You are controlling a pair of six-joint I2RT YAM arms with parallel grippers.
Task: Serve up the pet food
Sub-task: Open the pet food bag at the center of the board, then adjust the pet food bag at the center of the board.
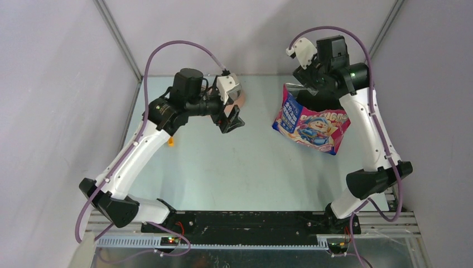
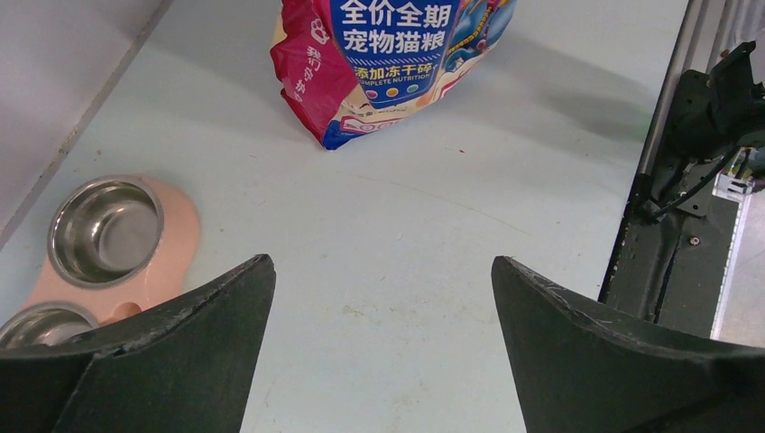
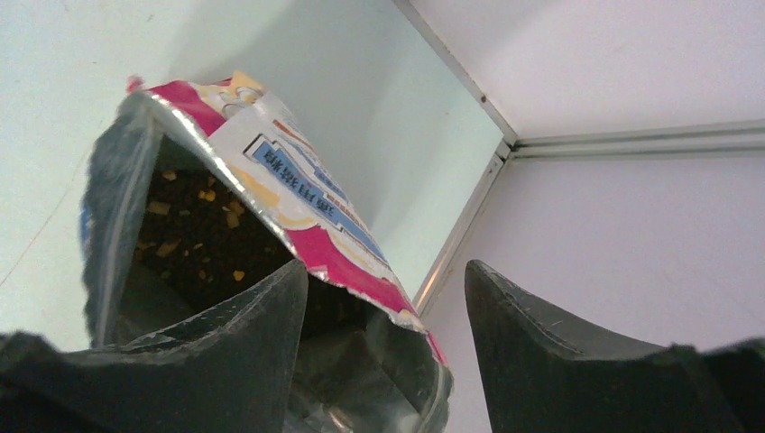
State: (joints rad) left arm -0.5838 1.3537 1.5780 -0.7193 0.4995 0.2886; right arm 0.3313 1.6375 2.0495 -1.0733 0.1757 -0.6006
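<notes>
Near the middle left of a pale green worktop (image 1: 223,178), the left hand (image 2: 381,263) hangs above the surface with its fingers spread wide and nothing between them. Just beyond it, toward the far edge, lies a pink twin-bowl feeder (image 2: 180,225) holding its steel bowls (image 2: 104,230). Well apart from that hand, on the far right of the worktop, a glossy blue, pink and white cat food bag (image 1: 312,125) stands with its mouth open upward. The right hand (image 3: 388,266) hovers directly over that mouth, fingers parted, with the bag's foil rim running between them. Dark-brown kibble (image 3: 194,239), flecked with yellow bits, lies inside the bag just below this hand.
</notes>
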